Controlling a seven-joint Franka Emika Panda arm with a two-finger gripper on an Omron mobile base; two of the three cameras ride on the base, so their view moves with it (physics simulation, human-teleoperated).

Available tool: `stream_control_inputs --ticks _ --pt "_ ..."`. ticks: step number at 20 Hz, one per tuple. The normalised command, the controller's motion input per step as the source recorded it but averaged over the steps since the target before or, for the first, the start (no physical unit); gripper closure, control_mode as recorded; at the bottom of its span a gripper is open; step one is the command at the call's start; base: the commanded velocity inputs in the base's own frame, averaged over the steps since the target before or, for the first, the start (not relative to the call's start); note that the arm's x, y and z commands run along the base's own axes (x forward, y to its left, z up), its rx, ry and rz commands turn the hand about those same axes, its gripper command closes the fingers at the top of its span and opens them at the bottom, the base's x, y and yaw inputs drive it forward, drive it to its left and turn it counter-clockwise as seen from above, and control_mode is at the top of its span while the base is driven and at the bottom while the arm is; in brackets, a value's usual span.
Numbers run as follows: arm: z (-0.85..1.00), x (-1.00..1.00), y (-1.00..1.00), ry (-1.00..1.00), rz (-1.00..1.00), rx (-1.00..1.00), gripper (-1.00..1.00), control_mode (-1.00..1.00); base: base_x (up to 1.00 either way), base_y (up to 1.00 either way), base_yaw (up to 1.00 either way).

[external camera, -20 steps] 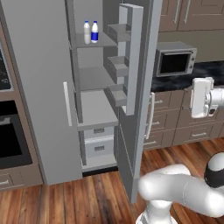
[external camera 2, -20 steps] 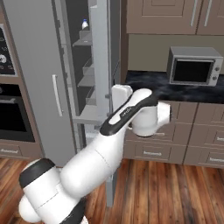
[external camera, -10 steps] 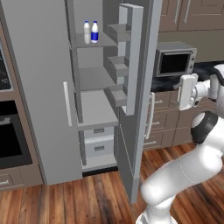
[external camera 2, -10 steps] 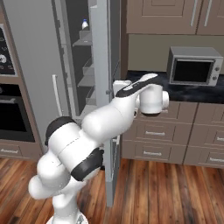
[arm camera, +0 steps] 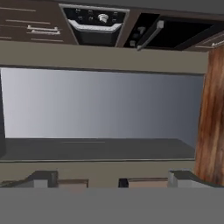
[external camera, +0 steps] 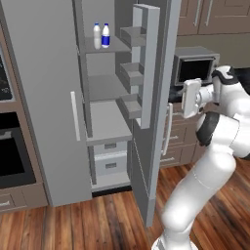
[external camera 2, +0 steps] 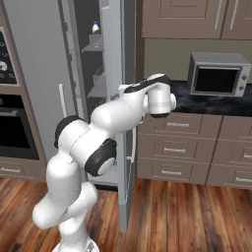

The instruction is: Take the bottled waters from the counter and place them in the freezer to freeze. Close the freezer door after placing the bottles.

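Two bottled waters stand side by side on the freezer's (external camera: 105, 88) top shelf, a plain one (external camera: 96, 36) and one with a blue label (external camera: 105, 35); one bottle (external camera 2: 96, 27) also shows in the right base view. The freezer door (external camera: 157, 102) stands wide open, its inner bins facing the shelves. My gripper (external camera: 182, 99) hovers open and empty just right of the door's outer face, above its pale handle (external camera: 168, 129). In the hand view the fingertips (arm camera: 43, 177) are spread before the grey door face (arm camera: 105, 105).
A microwave (external camera: 195, 68) sits on the black counter (external camera 2: 216, 103) behind my hand, over brown drawers (external camera 2: 172, 147). A wall oven (external camera: 12, 151) is left of the fridge's closed grey door (external camera: 44, 97). Wooden floor (external camera 2: 187, 216) lies open in front.
My arm has swung up and to the left, bringing the open hand from in front of the drawers close to the door's outer face. The bottles and the door have stayed still.
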Motion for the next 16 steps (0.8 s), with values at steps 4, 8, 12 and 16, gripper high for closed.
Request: stream_control_inputs --ticks 4,8,12,16 --pt "0.00 0.00 0.87 0.00 0.04 -0.01 -1.00 -1.00 0.00 0.00 0.00" --pt "0.02 -0.03 0.55 -0.02 0.04 -0.01 -1.00 -1.00 0.00 0.00 0.00" --pt "0.25 -0.55 -0.92 -0.27 0.12 0.01 -1.00 -1.00 0.00 0.00 0.00" --pt "0.01 -0.05 -0.77 -0.06 0.08 0.06 -1.00 -1.00 0.00 0.00 0.00"
